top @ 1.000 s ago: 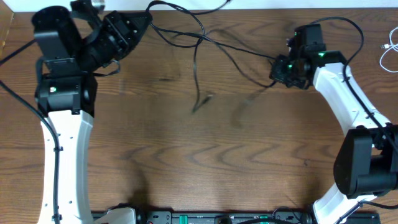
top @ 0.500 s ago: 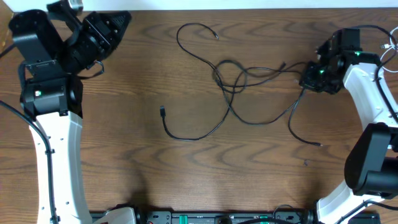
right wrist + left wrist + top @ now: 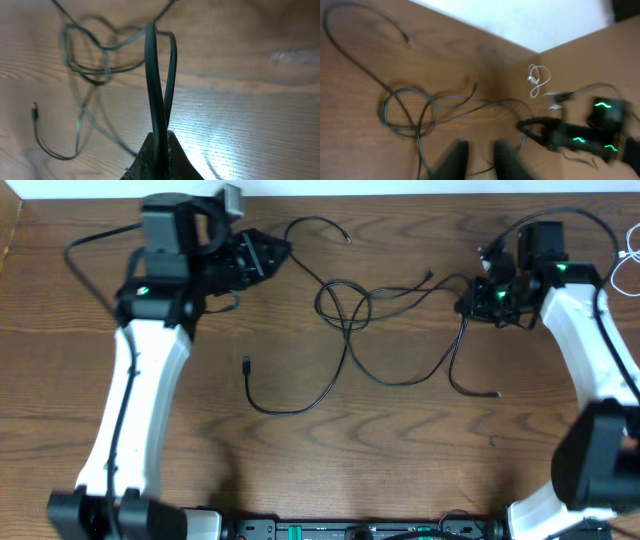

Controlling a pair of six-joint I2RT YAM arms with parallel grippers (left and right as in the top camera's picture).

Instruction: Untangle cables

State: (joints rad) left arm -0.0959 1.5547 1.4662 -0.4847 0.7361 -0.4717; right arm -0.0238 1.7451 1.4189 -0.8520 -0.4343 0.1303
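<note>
Where thin black cables (image 3: 348,323) loop, wood-grain table (image 3: 300,470), small plug ends (image 3: 246,362).

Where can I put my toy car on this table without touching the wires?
The biggest bare spot is the front of the table, between the left arm and the right arm, below the black cables. The strip between the left arm and the table's edge is free too. The back middle is crowded with crossing loops.

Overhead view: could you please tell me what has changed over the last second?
The black cables, strung in the air between both grippers, came free of the left gripper and now lie slack on the table. The left gripper swung right toward them, empty. The right gripper stays shut on the cables.
</note>
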